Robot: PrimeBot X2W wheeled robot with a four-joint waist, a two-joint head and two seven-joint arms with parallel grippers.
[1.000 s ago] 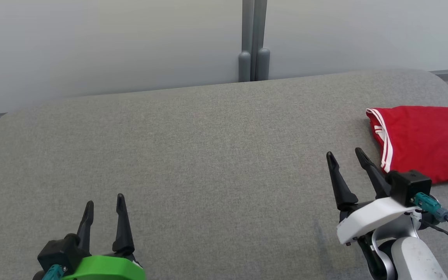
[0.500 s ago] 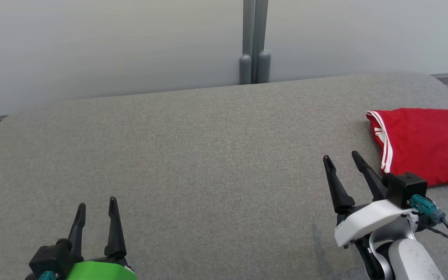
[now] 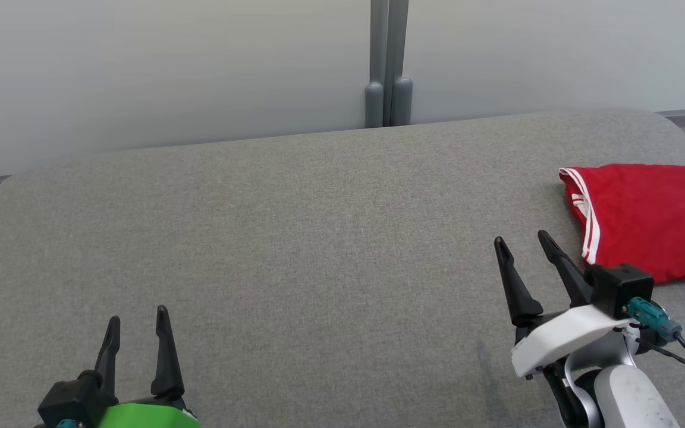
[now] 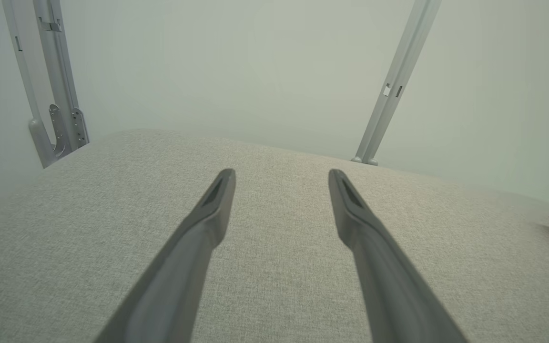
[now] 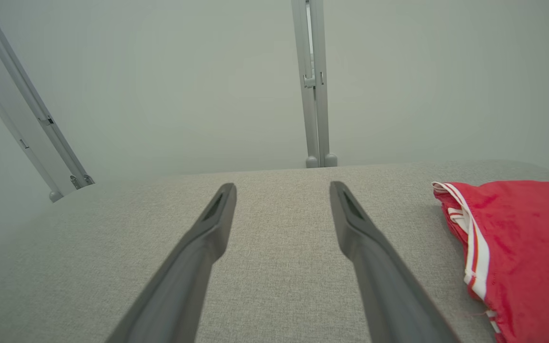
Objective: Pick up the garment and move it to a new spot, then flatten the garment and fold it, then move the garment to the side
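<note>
The head view looks forward and down from high up over the grey padded top (image 3: 319, 238), with the pale wall (image 3: 140, 59) across the upper frame and the left gripper (image 3: 137, 313) and right gripper (image 3: 521, 236) at the lower corners. Each wrist view sits low and close over that top, looking along its own fingers (image 4: 205, 228) toward the wall. All three share the top, the wall and the red garment (image 3: 646, 214), which lies at the right of every frame.
</note>
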